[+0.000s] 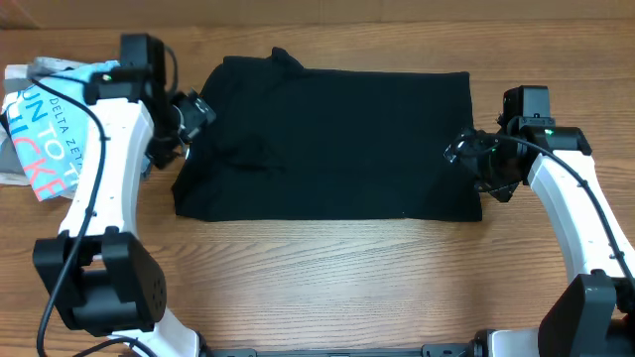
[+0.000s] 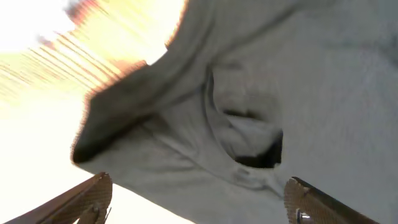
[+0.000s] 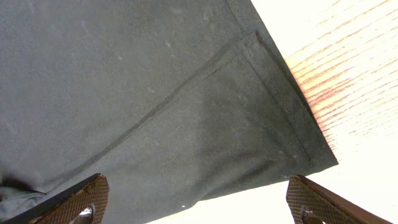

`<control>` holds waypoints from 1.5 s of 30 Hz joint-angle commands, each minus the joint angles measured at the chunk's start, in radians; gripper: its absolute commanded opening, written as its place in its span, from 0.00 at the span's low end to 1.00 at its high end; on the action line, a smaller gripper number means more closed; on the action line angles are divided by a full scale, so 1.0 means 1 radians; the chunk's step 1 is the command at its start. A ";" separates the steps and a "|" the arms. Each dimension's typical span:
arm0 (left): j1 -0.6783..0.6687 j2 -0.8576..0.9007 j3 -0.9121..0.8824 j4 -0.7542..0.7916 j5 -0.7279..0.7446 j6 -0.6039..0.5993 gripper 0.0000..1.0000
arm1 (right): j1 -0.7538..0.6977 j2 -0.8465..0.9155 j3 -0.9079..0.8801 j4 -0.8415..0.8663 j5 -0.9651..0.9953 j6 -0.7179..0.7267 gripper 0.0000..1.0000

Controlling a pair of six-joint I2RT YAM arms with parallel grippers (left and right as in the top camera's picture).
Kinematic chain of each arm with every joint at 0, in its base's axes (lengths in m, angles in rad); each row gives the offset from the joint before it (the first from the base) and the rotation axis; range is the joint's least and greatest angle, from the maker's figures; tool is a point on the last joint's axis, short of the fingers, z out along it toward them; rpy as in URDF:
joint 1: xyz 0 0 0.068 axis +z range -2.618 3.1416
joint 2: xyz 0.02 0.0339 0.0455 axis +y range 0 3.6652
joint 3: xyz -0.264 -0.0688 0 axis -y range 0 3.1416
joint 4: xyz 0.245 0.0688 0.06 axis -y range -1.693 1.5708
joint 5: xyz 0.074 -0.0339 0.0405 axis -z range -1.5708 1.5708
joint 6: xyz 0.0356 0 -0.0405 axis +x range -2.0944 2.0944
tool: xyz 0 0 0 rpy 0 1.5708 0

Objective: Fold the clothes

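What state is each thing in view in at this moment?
Black soft-fabric T-shirt: lying flat on the wooden table as a rough rectangle, wrinkled near its left end, held by neither gripper.
Left gripper: open, over the shirt's left end by the collar.
Right gripper: open, over the shirt's right edge.
Light-blue printed T-shirt: bunched at the table's left edge, apart from both grippers.

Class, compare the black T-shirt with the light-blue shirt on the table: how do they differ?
The black T-shirt is plain; the light-blue shirt carries printed lettering. The black T-shirt lies flat mid-table; the light-blue shirt sits bunched at the left edge, partly behind the left arm. Both rest on the wooden table.
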 commanded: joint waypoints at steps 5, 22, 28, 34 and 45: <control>-0.021 0.060 -0.198 0.168 0.264 -0.026 0.87 | 0.005 -0.007 0.011 0.001 0.016 -0.008 0.96; -0.032 0.183 -0.247 0.333 0.309 -0.089 0.87 | 0.005 -0.007 0.011 -0.003 0.016 -0.008 0.96; -0.034 0.196 -0.247 0.379 0.307 -0.090 0.82 | 0.005 -0.007 0.011 -0.002 0.016 -0.008 0.96; -0.035 0.206 -0.247 0.434 0.301 -0.090 0.72 | 0.005 -0.007 0.011 -0.005 0.016 -0.008 0.96; -0.035 0.231 -0.247 0.476 0.299 -0.092 0.35 | 0.005 -0.007 0.011 -0.020 0.016 -0.008 0.93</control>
